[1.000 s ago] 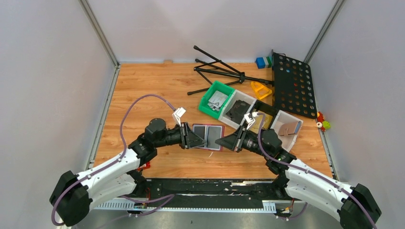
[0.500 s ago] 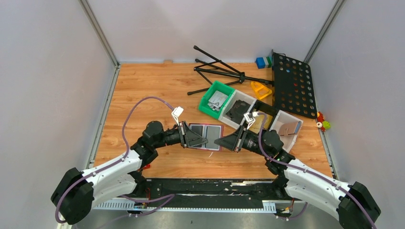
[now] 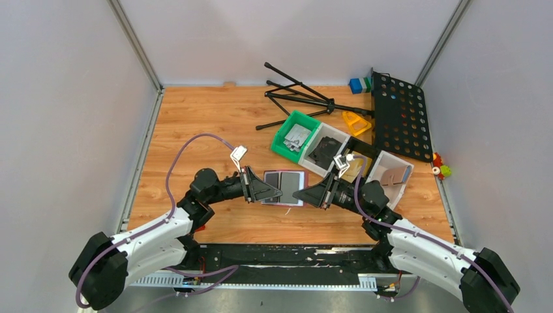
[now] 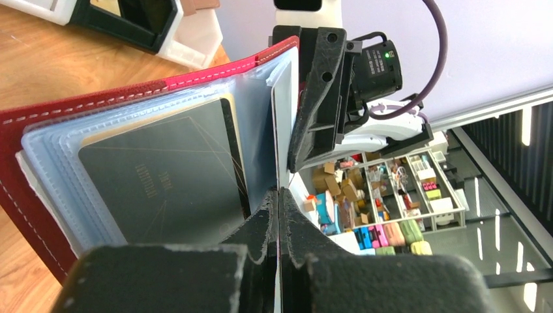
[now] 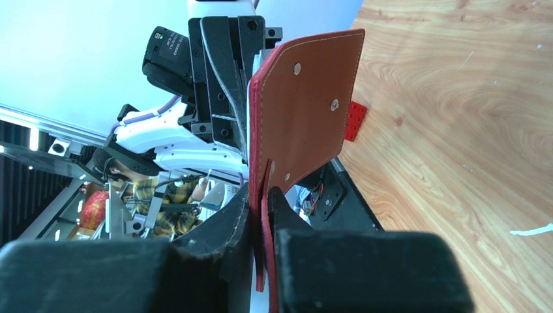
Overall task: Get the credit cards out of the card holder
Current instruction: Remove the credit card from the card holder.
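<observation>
Dark-red leather-like bifold card holder (image 3: 292, 186): right gripper (image 5: 264, 195) clamps its three-o'clock cover, left gripper (image 4: 279, 199) pinches a clear plastic sleeve (image 4: 257, 117); extraction likely needs a nine-o'clock pull.

The card holder (image 3: 291, 184) sits between left end effector (image 3: 281, 190) and right end effector (image 3: 297, 196), before bins (image 3: 280, 148).

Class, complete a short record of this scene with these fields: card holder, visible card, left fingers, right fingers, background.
Card holder: open, held between both arms; dark-red cover, clear sleeves
Card: dark, gold-edged, inside a sleeve
Left fingers: shut on a sleeve's edge; cannot tell if a card is inside
Right fingers: pinching the red cover's edge
Background: green bin on the wooden table
</observation>
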